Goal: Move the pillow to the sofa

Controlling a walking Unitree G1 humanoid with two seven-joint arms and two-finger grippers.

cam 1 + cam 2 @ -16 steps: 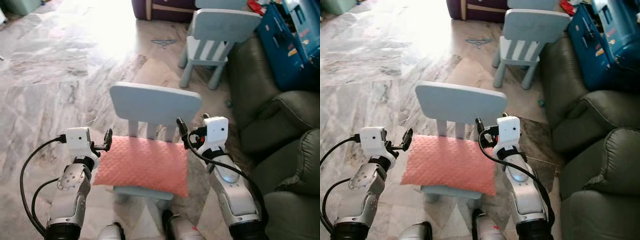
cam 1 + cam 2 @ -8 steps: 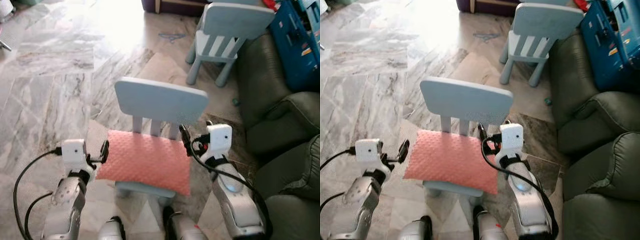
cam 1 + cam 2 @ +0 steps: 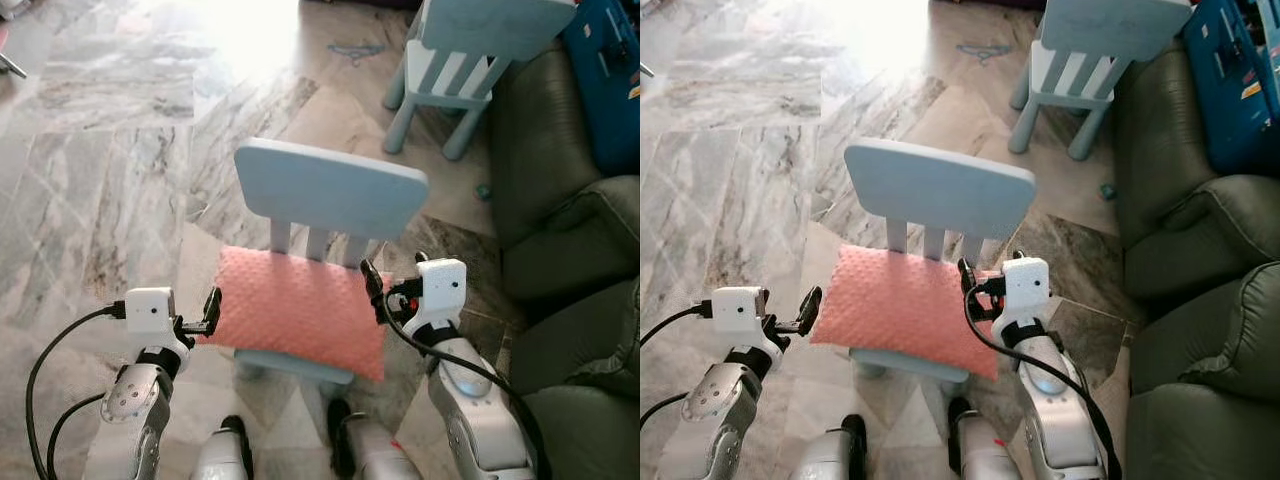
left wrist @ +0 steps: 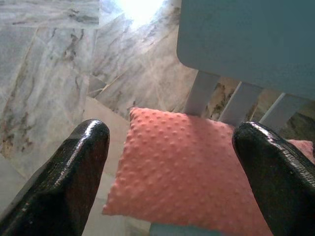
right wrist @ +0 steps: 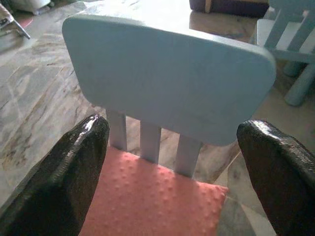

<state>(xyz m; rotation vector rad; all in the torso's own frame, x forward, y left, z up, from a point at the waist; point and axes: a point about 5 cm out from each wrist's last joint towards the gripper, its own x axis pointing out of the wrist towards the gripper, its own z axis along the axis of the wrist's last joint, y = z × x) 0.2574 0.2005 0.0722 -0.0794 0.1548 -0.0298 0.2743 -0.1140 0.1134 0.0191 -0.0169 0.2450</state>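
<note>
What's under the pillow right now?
The pillow lies on the seat of a small light-blue chair. The seat's front edge shows beneath it; the rest of the seat is covered.

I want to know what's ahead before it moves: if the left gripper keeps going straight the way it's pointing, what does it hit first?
Probably the pink pillow on the small blue chair: it lies between the left gripper's open fingers, straight ahead, though depth is unclear.

Salmon-pink dimpled pillow (image 3: 298,311) flat on chair seat, dark sofa (image 3: 575,300) seemingly alongside.
</note>
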